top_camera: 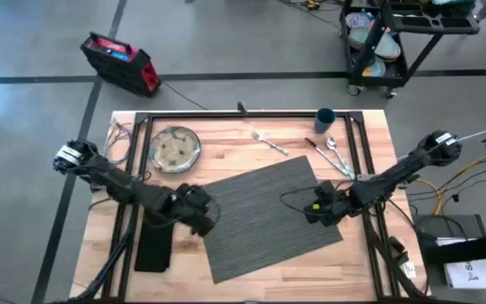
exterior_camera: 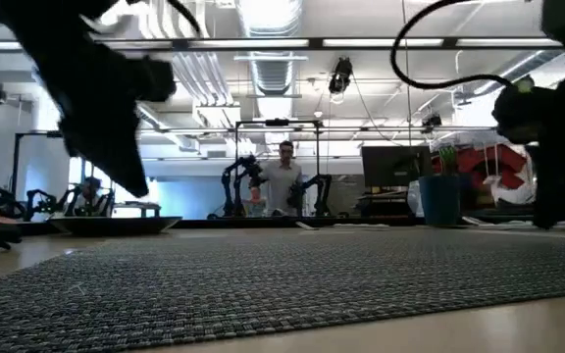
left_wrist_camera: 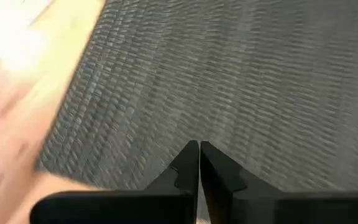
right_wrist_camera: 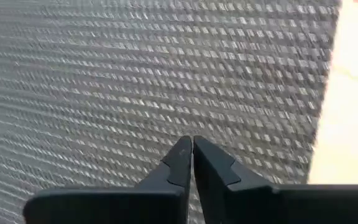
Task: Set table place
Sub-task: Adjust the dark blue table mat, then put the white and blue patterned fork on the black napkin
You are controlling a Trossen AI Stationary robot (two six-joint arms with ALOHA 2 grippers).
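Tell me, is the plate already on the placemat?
No, the plate lies on bare table beyond the placemat's far left corner.

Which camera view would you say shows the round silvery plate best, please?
The high view: it shows the whole plate from above, on the table, apart from the placemat. The low view shows only its thin edge; neither wrist view shows it.

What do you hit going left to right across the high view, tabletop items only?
Black napkin → plate → left gripper → placemat → right gripper. The fork, cup, knife and spoon lie along the far edge, overlapping the placemat's span, so they are left out.
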